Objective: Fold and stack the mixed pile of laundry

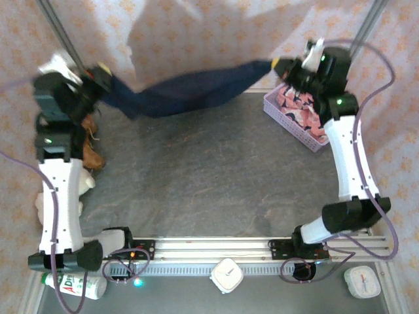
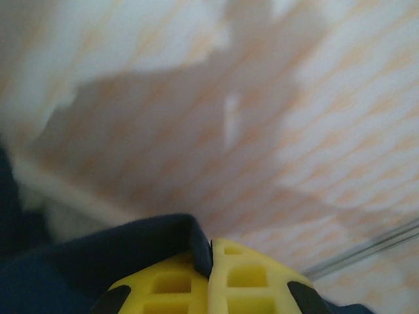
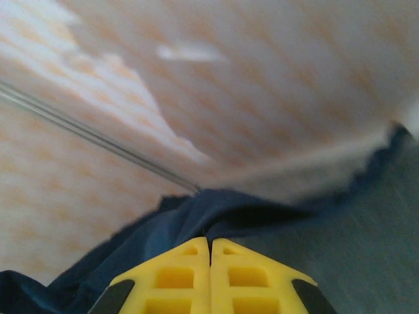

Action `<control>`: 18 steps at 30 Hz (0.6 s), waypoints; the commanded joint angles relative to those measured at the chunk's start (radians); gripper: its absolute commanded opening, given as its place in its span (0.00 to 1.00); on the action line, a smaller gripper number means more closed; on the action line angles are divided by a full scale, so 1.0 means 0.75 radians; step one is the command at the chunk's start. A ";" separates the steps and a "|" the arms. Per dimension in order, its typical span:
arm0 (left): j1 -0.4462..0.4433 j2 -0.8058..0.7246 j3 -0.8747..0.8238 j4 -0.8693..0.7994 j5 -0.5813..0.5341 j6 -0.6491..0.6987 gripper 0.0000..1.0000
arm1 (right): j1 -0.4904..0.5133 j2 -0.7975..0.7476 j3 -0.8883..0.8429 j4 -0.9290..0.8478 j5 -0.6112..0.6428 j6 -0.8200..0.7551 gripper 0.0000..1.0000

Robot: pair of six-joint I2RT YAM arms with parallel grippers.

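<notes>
At the far end of the table [image 1: 209, 183], the left gripper [image 2: 211, 252] has its yellow jaws pressed together on a fold of the dark navy garment [image 1: 190, 91], and the right gripper [image 3: 210, 245] is clamped the same way on the opposite end. The cloth hangs stretched between them, sagging in the middle. Just beside the right gripper, the salmon-pink shark-print garment [image 1: 296, 104] lies in the lavender basket [image 1: 313, 140]; brown plush toys [image 1: 91, 156] sit at the table's left edge
</notes>
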 commanded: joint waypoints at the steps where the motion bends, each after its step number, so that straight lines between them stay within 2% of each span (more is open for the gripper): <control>1: -0.090 -0.111 -0.478 -0.159 -0.119 -0.115 0.00 | -0.005 -0.210 -0.368 -0.296 0.112 -0.149 0.00; 2: -0.115 -0.181 -0.579 -0.194 -0.166 -0.169 0.02 | -0.005 -0.272 -0.466 -0.350 0.139 -0.161 0.00; 3: -0.136 -0.259 -0.709 -0.214 -0.202 -0.237 0.07 | -0.007 -0.332 -0.569 -0.410 0.179 -0.173 0.03; 5: -0.155 -0.436 -0.861 -0.247 -0.270 -0.356 0.21 | -0.007 -0.467 -0.700 -0.491 0.287 -0.189 0.03; 6: -0.159 -0.520 -0.902 -0.266 -0.316 -0.388 0.39 | -0.007 -0.515 -0.741 -0.516 0.354 -0.192 0.09; 7: -0.161 -0.583 -0.914 -0.297 -0.366 -0.404 0.61 | -0.007 -0.552 -0.764 -0.527 0.432 -0.183 0.29; 8: -0.162 -0.615 -0.908 -0.315 -0.400 -0.406 0.69 | -0.007 -0.571 -0.775 -0.523 0.479 -0.172 0.34; 9: -0.162 -0.630 -0.890 -0.326 -0.435 -0.399 0.74 | -0.007 -0.576 -0.782 -0.508 0.518 -0.165 0.35; 12: -0.162 -0.538 -0.805 -0.318 -0.443 -0.351 0.77 | -0.008 -0.509 -0.768 -0.452 0.540 -0.121 0.62; 13: -0.162 -0.479 -0.780 -0.292 -0.418 -0.339 0.77 | -0.007 -0.467 -0.763 -0.424 0.521 -0.102 0.67; 16: -0.163 -0.314 -0.727 -0.193 -0.374 -0.318 0.76 | -0.002 -0.335 -0.737 -0.343 0.458 -0.067 0.68; 18: -0.169 -0.210 -0.710 -0.113 -0.384 -0.291 0.74 | 0.020 -0.226 -0.722 -0.273 0.456 -0.044 0.65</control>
